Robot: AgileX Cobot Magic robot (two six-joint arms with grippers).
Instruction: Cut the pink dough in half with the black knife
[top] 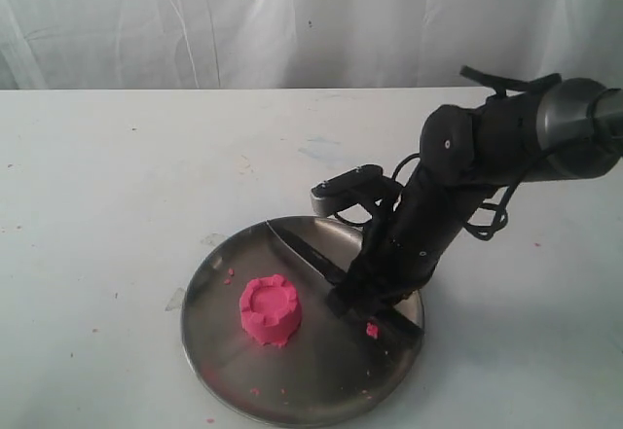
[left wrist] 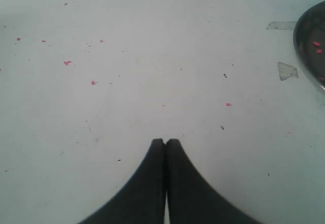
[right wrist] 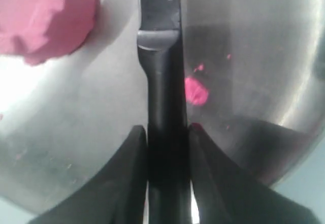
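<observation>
The pink dough (top: 270, 310) is one round lump with a notched rim, standing left of centre on the round metal plate (top: 209, 351). The black knife (top: 302, 251) lies flat across the plate behind and to the right of the dough, its blade pointing to the far rim. My right gripper (top: 355, 303) reaches down onto the handle. In the right wrist view the right gripper (right wrist: 166, 128) has its fingers pressed on both sides of the knife (right wrist: 162, 82) handle, with the dough (right wrist: 43, 18) off to one side. My left gripper (left wrist: 165, 141) is shut and empty over bare table.
A small pink crumb (top: 372, 330) lies on the plate beside the knife handle, and the same crumb (right wrist: 196, 91) shows near the right fingers. Tiny pink specks dot the white table. The plate's rim (left wrist: 312, 41) shows at the edge of the left wrist view. A white curtain hangs behind.
</observation>
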